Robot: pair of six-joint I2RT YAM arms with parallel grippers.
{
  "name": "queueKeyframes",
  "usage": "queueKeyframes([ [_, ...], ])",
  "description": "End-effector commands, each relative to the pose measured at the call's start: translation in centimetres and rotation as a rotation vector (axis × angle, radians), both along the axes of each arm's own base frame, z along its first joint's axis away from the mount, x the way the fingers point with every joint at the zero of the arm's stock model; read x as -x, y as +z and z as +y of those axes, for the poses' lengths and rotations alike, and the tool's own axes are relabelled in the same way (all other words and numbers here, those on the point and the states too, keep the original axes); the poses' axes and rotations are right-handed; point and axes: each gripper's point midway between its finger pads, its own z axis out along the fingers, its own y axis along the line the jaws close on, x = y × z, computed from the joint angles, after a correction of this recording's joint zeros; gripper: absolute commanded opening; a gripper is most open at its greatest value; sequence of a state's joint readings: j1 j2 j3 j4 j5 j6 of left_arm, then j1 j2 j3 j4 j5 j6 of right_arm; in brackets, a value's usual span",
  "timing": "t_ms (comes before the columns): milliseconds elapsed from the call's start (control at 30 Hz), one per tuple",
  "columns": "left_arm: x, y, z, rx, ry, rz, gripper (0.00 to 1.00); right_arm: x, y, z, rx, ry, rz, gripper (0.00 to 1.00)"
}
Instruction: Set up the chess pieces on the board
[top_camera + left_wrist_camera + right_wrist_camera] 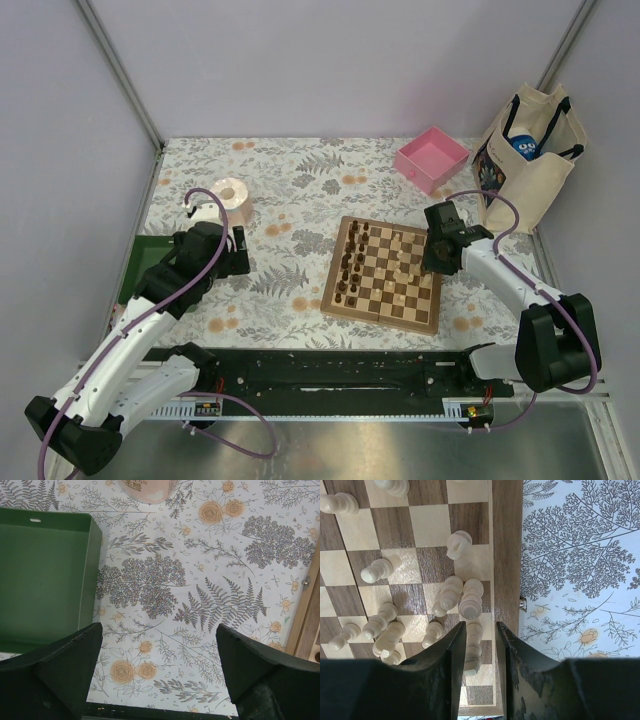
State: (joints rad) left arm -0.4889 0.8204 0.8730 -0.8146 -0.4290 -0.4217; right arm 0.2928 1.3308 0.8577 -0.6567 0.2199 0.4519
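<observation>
- Right gripper (pixel 480 626), narrowly parted around a pale piece (pixel 473 646) at the board's (pixel 507 555) three-o'clock edge: lift straight, sparing neighbours (pixel 470 599).
- Left gripper (pixel 157 627) gapes wide, empty.

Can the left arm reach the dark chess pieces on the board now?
Likely yes: the open left claw sits beside the chequered wooden board, only floral cloth between it and the dark brown wooden chess pieces.
</observation>
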Motion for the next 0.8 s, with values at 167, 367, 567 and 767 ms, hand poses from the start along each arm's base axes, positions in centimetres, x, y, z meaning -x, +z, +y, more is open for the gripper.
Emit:
queueKeyframes([
  [167,-0.4,0.4,-0.2,0.01,-0.009,-0.022,0.99,-2.0,3.7,0.2,-0.008,0.011,-0.095,0.41],
  [367,-0.4,0.4,-0.2,0.01,-0.009,-0.022,0.99,-3.3,5.1,0.7,-0.014,0.04,-0.127,0.42],
  [567,-0.4,0.4,-0.2,0.008,-0.01,-0.02,0.99,-3.8,4.4,1.5,-0.025,0.097,-0.085,0.42],
  [767,-0.5,0.4,-0.3,0.008,-0.016,-0.017,0.99,-4.1,3.6,1.8,-0.022,0.129,-0.053,0.42],
])
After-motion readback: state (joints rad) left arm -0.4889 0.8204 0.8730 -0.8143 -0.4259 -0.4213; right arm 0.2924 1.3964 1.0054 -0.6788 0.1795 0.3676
